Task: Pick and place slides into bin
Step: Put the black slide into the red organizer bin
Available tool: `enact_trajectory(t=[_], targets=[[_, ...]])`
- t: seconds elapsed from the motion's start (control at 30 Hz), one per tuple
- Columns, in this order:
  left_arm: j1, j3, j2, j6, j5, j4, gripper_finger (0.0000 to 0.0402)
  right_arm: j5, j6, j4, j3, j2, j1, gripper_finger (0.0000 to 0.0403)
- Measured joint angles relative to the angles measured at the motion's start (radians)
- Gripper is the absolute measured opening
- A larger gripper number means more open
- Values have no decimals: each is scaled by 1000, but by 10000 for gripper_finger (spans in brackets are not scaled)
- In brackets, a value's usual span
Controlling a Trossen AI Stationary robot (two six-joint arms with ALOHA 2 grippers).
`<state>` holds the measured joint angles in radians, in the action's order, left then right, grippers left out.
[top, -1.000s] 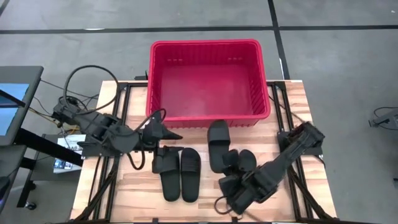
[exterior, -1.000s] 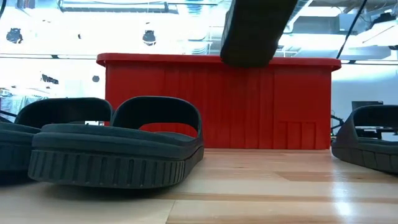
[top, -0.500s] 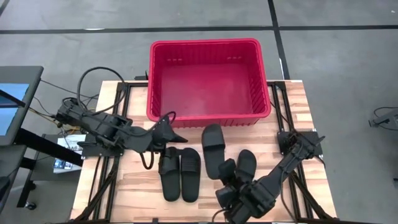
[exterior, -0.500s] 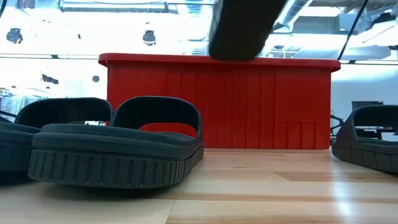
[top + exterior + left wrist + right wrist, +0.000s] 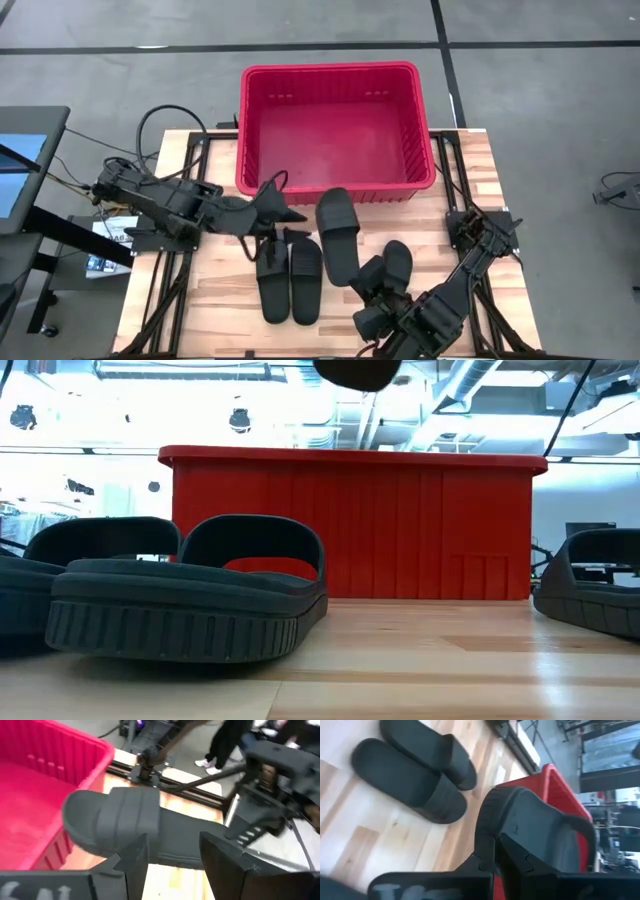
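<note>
The wooden table (image 5: 215, 300) fills the lower half of the high view, and the red bin (image 5: 338, 72) sits at its upper centre, with nothing inside that we can see

Both arms reach in from the sides: the left from the middle left, the right from the lower right corner

Of the four black slides, a pair of slides (image 5: 290, 282) lies side by side at lower centre, and a fourth slide (image 5: 398, 260) lies right of centre, partly under the right arm

The lifted slide (image 5: 335, 235) hangs clear of the table just below the bin's near wall, not yet over the rim

The right gripper (image 5: 496, 851) is clamped tight on the sole's edge at one end of that slide

The left gripper (image 5: 292, 216) sits just beside it at centre left, jaws apart and closed on nothing

We judge these slides light, rubbery and a little flexible, with a matte surface that should not slip. Pinched at one end, the long sole may droop or swing, so a hold nearer the strap would carry steadier
</note>
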<state>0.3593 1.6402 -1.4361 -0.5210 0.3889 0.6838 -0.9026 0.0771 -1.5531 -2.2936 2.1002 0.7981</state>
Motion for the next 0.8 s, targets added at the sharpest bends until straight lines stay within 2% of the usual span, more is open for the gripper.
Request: enact_trajectory(t=[0.23, 0.3, 0.43, 0.6, 0.8], targets=[[-118, 0, 0, -74, -3, 1, 165, -76, -32, -9, 0, 0, -15, 0], [-160, 0, 0, -94, -35, 7, 162, -90, -34, -9, 0, 0, -16, 0], [-253, 0, 0, -124, -157, 22, 152, -97, -60, -7, 0, 0, -22, 0], [-359, 0, 0, -131, -358, 28, 135, -121, -86, -7, 0, 0, -20, 0], [-451, 1, 0, -127, -551, 36, 130, -124, -89, -7, 0, 0, -20, 0]])
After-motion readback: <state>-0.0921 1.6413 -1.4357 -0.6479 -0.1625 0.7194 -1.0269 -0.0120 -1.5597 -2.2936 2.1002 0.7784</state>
